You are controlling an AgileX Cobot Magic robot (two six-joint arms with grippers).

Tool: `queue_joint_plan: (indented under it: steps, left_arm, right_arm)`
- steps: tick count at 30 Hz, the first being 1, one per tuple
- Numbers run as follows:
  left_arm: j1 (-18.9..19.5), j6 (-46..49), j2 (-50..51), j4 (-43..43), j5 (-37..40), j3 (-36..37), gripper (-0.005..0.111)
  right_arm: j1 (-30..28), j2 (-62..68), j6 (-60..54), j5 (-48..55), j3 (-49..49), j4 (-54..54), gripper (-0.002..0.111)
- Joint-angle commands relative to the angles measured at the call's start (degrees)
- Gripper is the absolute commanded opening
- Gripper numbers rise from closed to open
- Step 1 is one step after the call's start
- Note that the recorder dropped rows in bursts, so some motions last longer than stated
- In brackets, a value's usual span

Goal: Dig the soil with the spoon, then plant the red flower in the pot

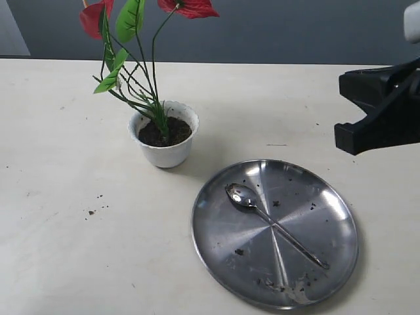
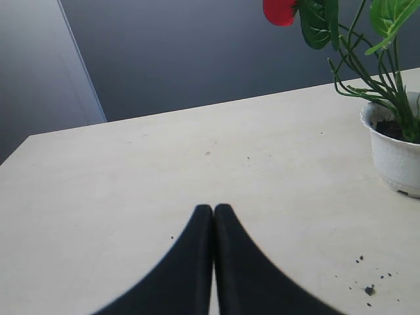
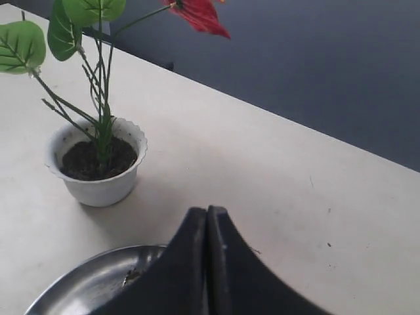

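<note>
The red flower (image 1: pixel 190 8) stands upright with its green stems stuck in the soil (image 1: pixel 172 133) that fills the white scalloped pot (image 1: pixel 164 152). The spoon (image 1: pixel 272 225) lies alone on the round steel plate (image 1: pixel 216 243), bowl toward the pot. My right gripper (image 3: pixel 207 211) is shut on nothing and hovers high up, to the right of the plate and the pot (image 3: pixel 98 184). My left gripper (image 2: pixel 214 209) is shut and empty over bare table, well apart from the pot (image 2: pixel 397 161). It is out of the exterior view.
The black right arm (image 1: pixel 380 108) juts in at the right edge above the table. Soil crumbs (image 1: pixel 92 211) dot the table left of the plate, and more lie on the plate (image 1: pixel 289 285). A dark wall runs behind the table's far edge.
</note>
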Motion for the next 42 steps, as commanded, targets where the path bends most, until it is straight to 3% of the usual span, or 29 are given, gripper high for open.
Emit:
queue_joint_plan:
  steps: [1,6,11,21,29,33,42]
  left_arm:
    - [-0.13,-0.21,0.19,-0.29,-0.39,-0.15,0.002]
    - [-0.13,-0.21,0.19,-0.29,-0.39,-0.15,0.002]
    - [-0.13,-0.21,0.19,-0.29,-0.39,-0.15,0.002]
    - [-0.13,-0.21,0.19,-0.29,-0.39,-0.15,0.002]
    - [-0.13,-0.21,0.19,-0.29,-0.39,-0.15,0.002]
    - [-0.13,-0.21,0.19,-0.29,-0.39,-0.15,0.002]
    - [-0.13,-0.21,0.19,-0.29,-0.39,-0.15,0.002]
  right_arm:
    - [-0.42,-0.57,0.05,-0.57,0.85,-1.72,-0.001]
    - [-0.54,-1.17,0.05,-5.87,6.62,-0.86,-0.001]
    - [-3.18,-10.58,0.05,-10.67,15.88,8.12,-0.001]
    - [-22.88,-32.92,0.05,-7.27,27.71,8.89,-0.001]
    - [-31.84,-45.69,0.05,-7.21,34.4,10.43,-0.001]
    - [-34.68,-47.84,0.05,-7.11,35.22,13.42,-0.001]
    - [-35.19,-48.1,0.05,-3.35,35.22,16.78,-0.001]
